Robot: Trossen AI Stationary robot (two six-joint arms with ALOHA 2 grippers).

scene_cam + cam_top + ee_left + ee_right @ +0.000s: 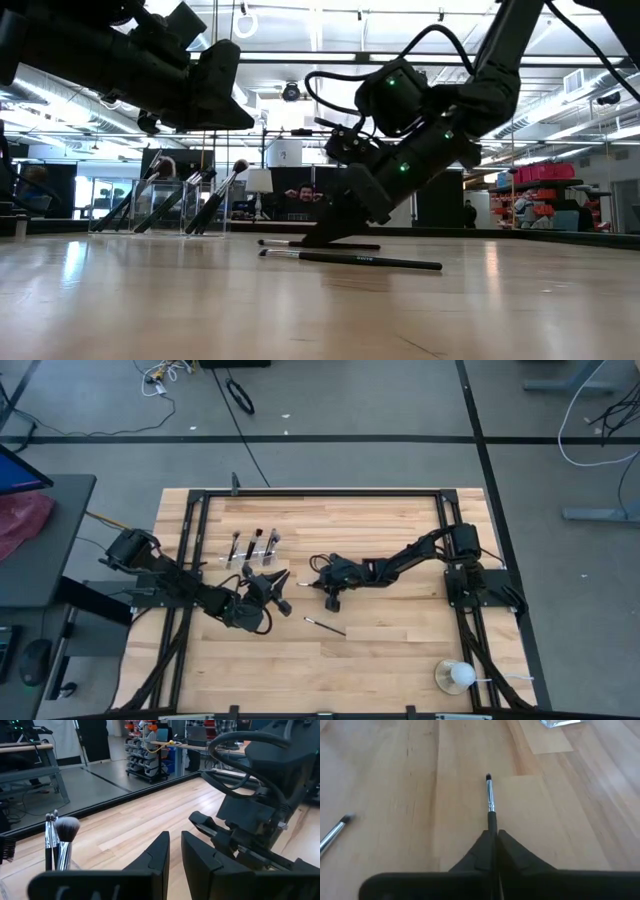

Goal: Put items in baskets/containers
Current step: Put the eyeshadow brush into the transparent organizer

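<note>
Two fingers of the right gripper (494, 836) pinch a brush (490, 800) mid-table, bare wood all around.

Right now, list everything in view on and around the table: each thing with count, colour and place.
brush holder: one, clear, far left part of the table, with several dark brushes standing in it.
brush in the grip: one, dark handle with silver collar, lying on the wood mid-table.
loose brush: one, dark, lying free on the wood nearer the front.
white ball: one, on a dish, front right corner.
table: one, light wood with a black frame.
cables: several, black and white, on the floor behind.
left gripper: black, above the table in front of the holder.
right gripper: black, shut on the brush in the grip.
</note>
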